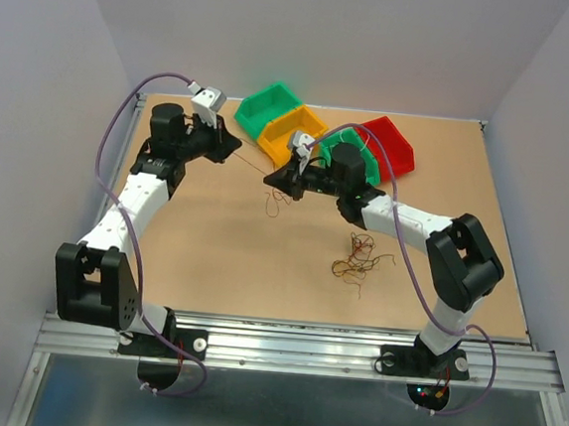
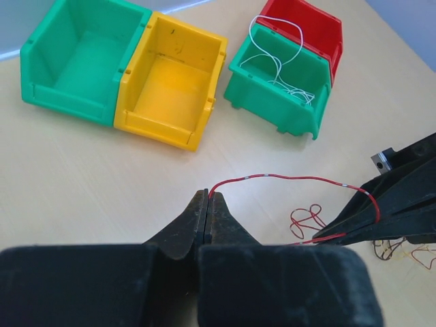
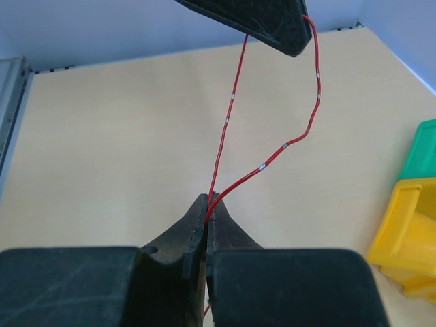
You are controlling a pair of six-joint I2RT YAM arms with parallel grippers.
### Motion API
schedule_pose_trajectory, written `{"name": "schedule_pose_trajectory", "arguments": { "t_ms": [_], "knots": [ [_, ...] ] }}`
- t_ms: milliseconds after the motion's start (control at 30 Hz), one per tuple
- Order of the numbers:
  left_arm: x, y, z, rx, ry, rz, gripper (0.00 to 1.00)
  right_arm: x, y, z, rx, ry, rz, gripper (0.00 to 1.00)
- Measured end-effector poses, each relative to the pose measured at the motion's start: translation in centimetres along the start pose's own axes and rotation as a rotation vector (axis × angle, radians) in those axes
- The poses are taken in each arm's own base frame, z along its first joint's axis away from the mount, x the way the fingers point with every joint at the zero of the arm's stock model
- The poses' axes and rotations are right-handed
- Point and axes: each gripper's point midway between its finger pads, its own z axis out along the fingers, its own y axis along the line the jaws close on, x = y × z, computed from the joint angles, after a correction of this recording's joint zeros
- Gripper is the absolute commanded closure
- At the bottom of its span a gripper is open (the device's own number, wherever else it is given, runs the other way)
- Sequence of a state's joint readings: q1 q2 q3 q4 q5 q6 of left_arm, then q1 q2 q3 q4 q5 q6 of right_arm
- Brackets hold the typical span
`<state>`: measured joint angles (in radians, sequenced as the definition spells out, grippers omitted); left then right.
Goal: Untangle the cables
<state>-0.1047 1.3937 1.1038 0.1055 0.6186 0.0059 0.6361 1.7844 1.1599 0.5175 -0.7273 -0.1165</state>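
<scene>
Left gripper [image 2: 208,199]: black wedge fingers pressed together, pinching thin red wire [image 2: 286,177] with pale bands. Right gripper [image 3: 206,204] nips same strand, which hangs slack and wavy between them above matte tan tabletop [image 1: 222,247]. Curly loose tangle [image 1: 358,257] lies near right arm.

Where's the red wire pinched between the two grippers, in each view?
Top external: the red wire is left of centre, running between the left gripper and the right gripper.
Left wrist: the wire arcs from lower centre to the right gripper.
Right wrist: two strands rise from bottom centre to the top.
Shared landmark: the yellow bin.
</scene>
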Motion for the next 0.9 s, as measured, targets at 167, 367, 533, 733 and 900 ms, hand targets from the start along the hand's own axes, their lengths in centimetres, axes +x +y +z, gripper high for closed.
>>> {"name": "schedule_pose_trajectory", "arguments": {
  "t_ms": [167, 367, 533, 733, 900],
  "knots": [
    [-0.4, 0.5, -0.5, -0.031, -0.024, 0.023, 0.57, 1.0, -0.6, -0.2, 0.04, 0.044, 0.003, 0.99],
    [-0.4, 2.2, -0.9, -0.041, -0.025, 0.05, 0.16, 1.3, -1.9, -1.5, 0.149, 0.067, 0.05, 0.99],
    [-0.5, 2.3, -0.8, -0.003, -0.034, 0.074, 0.06, 1.5, -5.1, -3.6, 0.262, 0.063, 0.125, 0.99],
    [-1.4, 1.1, -0.8, 0.068, -0.078, 0.118, 0.03, 1.9, -9.0, -6.9, 0.374, 0.052, 0.217, 1.0],
    [-1.4, 0.2, -1.2, 0.108, -0.095, 0.134, 0.03, 2.2, -11.1, -8.8, 0.453, 0.044, 0.265, 0.99]
  ]
}}
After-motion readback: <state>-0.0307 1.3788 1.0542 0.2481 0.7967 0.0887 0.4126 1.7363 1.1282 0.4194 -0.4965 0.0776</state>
